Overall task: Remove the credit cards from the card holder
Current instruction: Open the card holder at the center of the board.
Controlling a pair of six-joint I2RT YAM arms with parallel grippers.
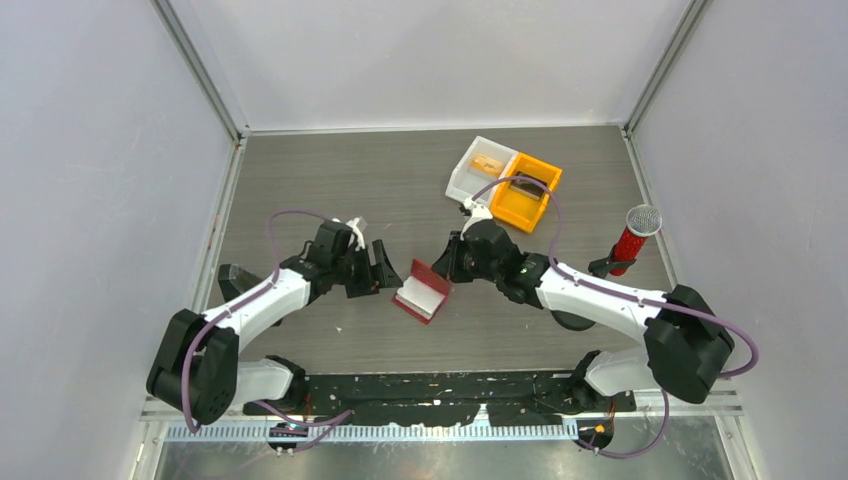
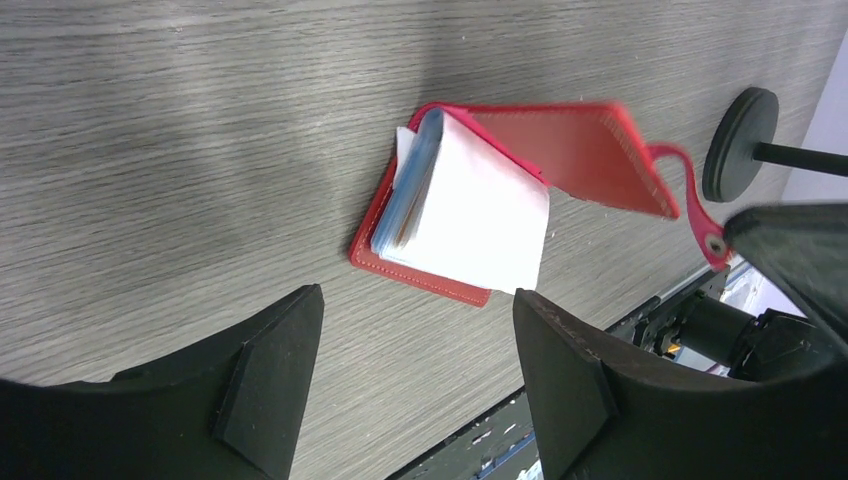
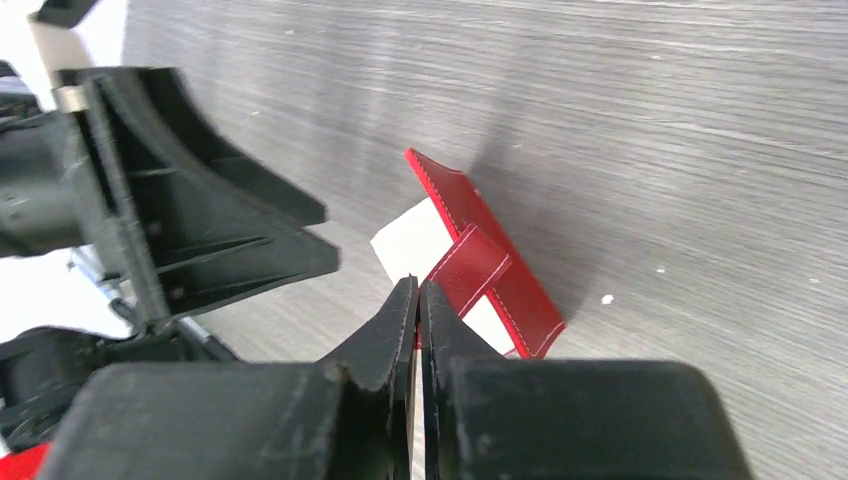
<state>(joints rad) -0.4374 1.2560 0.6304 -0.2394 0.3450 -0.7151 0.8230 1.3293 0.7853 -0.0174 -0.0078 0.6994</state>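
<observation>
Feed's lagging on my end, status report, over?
Left pincer open, short of card holder. Right pincer shut on its strap, flap lifted. Nothing in the way.

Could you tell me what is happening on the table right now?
The right gripper is pinched shut on the strap of the red wallet, holding its flap up off the table. The left gripper, jaws open, faces the wallet's open side without touching it. The edges of the cards show inside the wallet's pale pocket.

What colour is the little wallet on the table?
The card holder is red, pale inside; clearest in the left wrist view.
</observation>
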